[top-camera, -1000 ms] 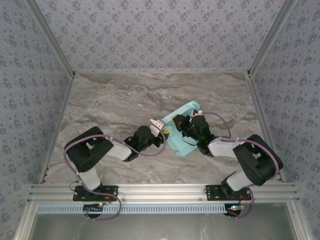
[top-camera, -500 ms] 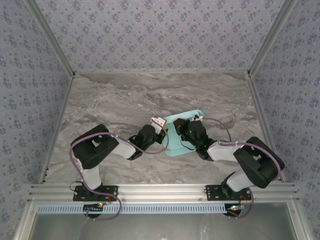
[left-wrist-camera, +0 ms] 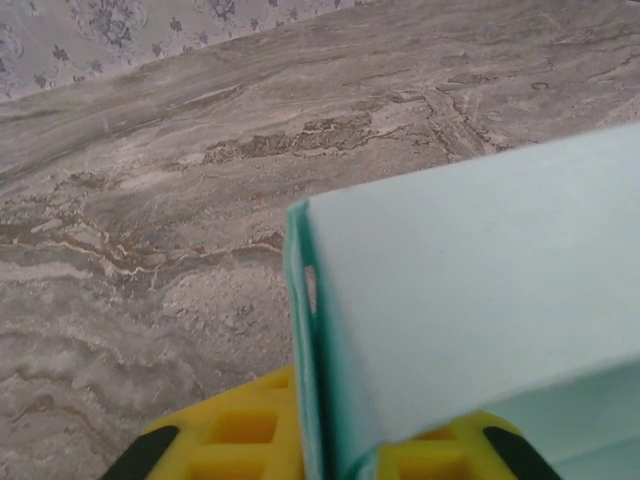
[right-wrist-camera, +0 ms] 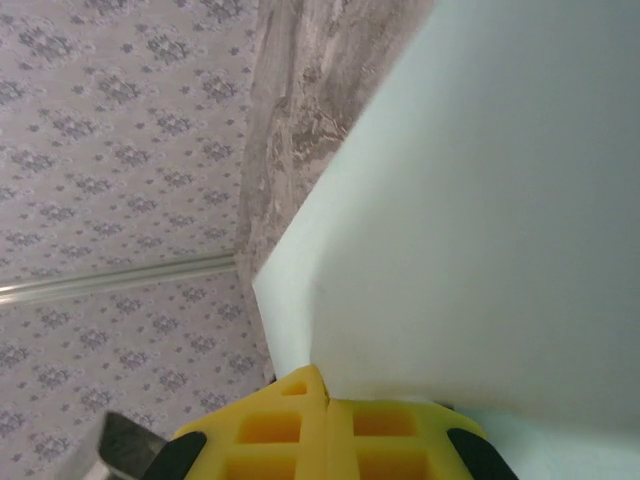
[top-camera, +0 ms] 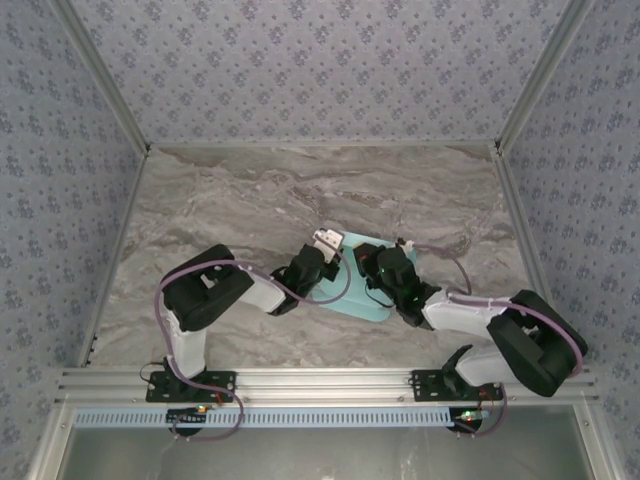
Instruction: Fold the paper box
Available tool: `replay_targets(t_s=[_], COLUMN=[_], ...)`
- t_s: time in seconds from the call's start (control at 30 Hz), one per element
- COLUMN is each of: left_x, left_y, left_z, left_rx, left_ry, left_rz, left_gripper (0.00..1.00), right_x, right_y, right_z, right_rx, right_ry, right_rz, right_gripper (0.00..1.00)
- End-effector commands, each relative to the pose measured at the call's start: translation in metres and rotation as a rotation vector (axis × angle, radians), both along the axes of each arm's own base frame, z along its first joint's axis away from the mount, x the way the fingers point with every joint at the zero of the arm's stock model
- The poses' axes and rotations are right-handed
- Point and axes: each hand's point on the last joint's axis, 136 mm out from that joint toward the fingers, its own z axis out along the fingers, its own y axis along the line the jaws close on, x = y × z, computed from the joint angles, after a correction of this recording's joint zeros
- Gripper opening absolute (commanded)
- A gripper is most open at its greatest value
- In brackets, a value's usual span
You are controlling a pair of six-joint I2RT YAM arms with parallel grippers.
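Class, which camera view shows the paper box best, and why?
Top external: the paper box shows its overall outline and position there, though partly covered. Left wrist gives a close look at one folded edge; right wrist gives a plain flat panel.

Left arm (top-camera: 240, 295): elbow folded low, forearm reaching toward the right arm.
Left pincer (left-wrist-camera: 320, 455): yellow pads (left-wrist-camera: 235, 432) closed on an edge of the paper box (left-wrist-camera: 480, 280), with the card running forward from between them.
Right arm (top-camera: 470, 312): folded low.
Right pincer (right-wrist-camera: 326, 405): pads meeting, clamped on the same card, just beside the left pincer.
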Motion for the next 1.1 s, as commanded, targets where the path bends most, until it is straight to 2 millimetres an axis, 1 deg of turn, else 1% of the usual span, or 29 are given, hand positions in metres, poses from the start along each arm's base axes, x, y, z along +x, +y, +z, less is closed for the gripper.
replay_targets(t_s=[0.0, 0.07, 0.1, 0.17, 0.2, 0.27, 0.33, 0.4, 0.57, 0.7, 0.73, 0.77, 0.8, 0.83, 0.87, 0.93, 1.0, 1.03, 1.07], left_x=[0.01, 0.009, 0.009, 0.009, 0.009, 0.01, 0.01, 0.01, 0.009, 0.008, 0.008, 0.008, 0.008, 0.007, 0.007, 0.007, 0.008, 0.008, 0.009], left_y=[0.0, 0.001, 0.001, -0.001, -0.002, -0.004, -0.006, -0.007, -0.008, -0.01, -0.011, -0.011, -0.011, -0.012, -0.012, -0.012, -0.011, -0.01, -0.008], left_z=[0.014, 0.012, 0.011, 0.01, 0.009, 0.009, 0.007, 0.007, 0.005, 0.006, 0.005, 0.005, 0.005, 0.005, 0.005, 0.004, 0.006, 0.007, 0.009], left_rx=[-0.02, -0.012, -0.008, -0.002, 0.002, 0.001, 0.004, 0.002, 0.003, 0.001, 0.001, 0.001, 0.002, 0.001, 0.003, 0.004, -0.01, -0.021, -0.033], left_ry=[-0.057, -0.059, -0.059, -0.061, -0.06, -0.06, -0.058, -0.058, -0.053, -0.051, -0.049, -0.048, -0.047, -0.046, -0.046, -0.047, -0.051, -0.053, -0.058], left_rz=[0.044, 0.041, 0.037, 0.032, 0.028, 0.021, 0.016, 0.013, 0.005, -0.007, -0.01, -0.012, -0.015, -0.017, -0.022, -0.021, -0.011, -0.001, 0.009], left_gripper=[0.1, 0.1, 0.1, 0.1, 0.1, 0.1, 0.1, 0.1, 0.1, 0.1, 0.1, 0.1, 0.1, 0.1, 0.1, 0.1, 0.12, 0.14, 0.16], right_x=[-0.016, -0.022, -0.025, -0.031, -0.034, -0.04, -0.043, -0.046, -0.047, -0.031, -0.023, -0.015, -0.008, -0.001, 0.007, 0.02, 0.03, 0.037, 0.039], right_y=[-0.015, -0.023, -0.027, -0.036, -0.04, -0.049, -0.057, -0.063, -0.071, -0.074, -0.075, -0.076, -0.077, -0.076, -0.075, -0.08, -0.075, -0.068, -0.06], right_z=[-0.021, -0.021, -0.021, -0.018, -0.017, -0.01, 0.003, 0.015, 0.051, 0.079, 0.084, 0.09, 0.09, 0.091, 0.085, 0.072, 0.057, 0.057, 0.051], right_rx=[-0.077, -0.106, -0.115, -0.134, -0.145, -0.178, -0.223, -0.276, -0.386, -0.471, -0.517, -0.584, -0.655, -0.74, -0.826, -0.947, -0.963, -0.94, -0.895], right_ry=[0.091, 0.109, 0.113, 0.121, 0.124, 0.111, 0.077, 0.052, 0.017, -0.01, -0.02, -0.04, -0.048, -0.079, -0.087, -0.058, -0.048, -0.062, -0.064], right_rz=[-0.005, -0.003, 0.001, 0.008, 0.012, 0.035, 0.063, 0.097, 0.189, 0.288, 0.329, 0.38, 0.432, 0.521, 0.603, 0.712, 0.814, 0.857, 0.916], right_gripper=[0.07, 0.13, 0.18, 0.34, 0.4, 0.5, 0.59, 0.62, 0.65, 0.68, 0.7, 0.75, 0.81, 0.85, 0.86, 0.85, 0.84, 0.84, 0.79])
